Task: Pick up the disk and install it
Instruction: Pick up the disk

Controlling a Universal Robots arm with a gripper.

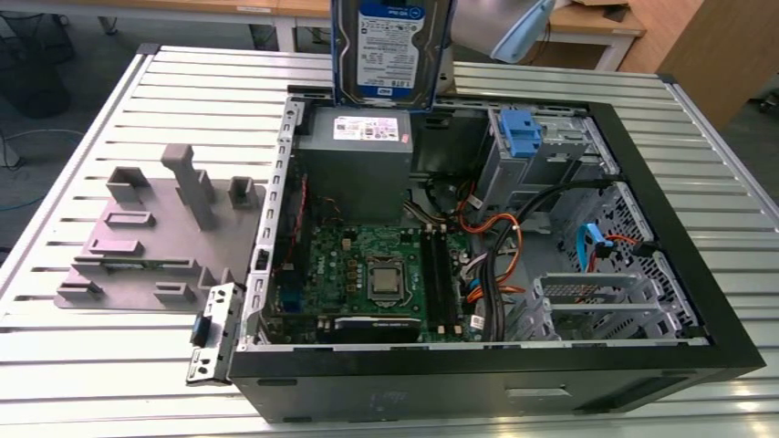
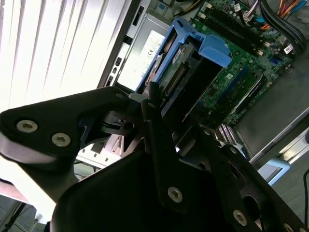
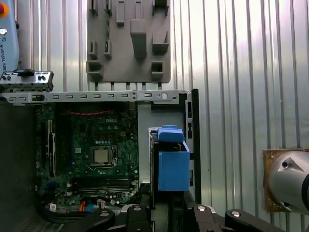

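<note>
- The black pincer (image 2: 176, 113) has its fingers (image 2: 153, 121) around the flat silver-grey disk (image 2: 181, 72) with the blue plastic frame.
- In the exterior view, the disk (image 1: 392, 46) is up in the air at 12 o'clock. It stands upright, and its white-and-blue label faces the camera.
- The disk hangs over the grey metal power box (image 1: 353, 155) with the white sticker. That box sits at 10 o'clock inside the open black computer case (image 1: 487, 360).
- In the first wrist view, the disk (image 3: 171, 164) shows edge-on, with the pincer (image 3: 169, 208) gripping it from both sides.
- A green circuit board (image 1: 365, 265) lies flat in the case, at 6 o'clock from the power box.
- The grey plastic holder (image 1: 146, 246) with upright posts lies at 9 o'clock from the case, just beside it. It also shows in the first wrist view (image 3: 128, 58).
- The case and the holder both rest on the silver metal table (image 1: 681, 182) with long slats.
</note>
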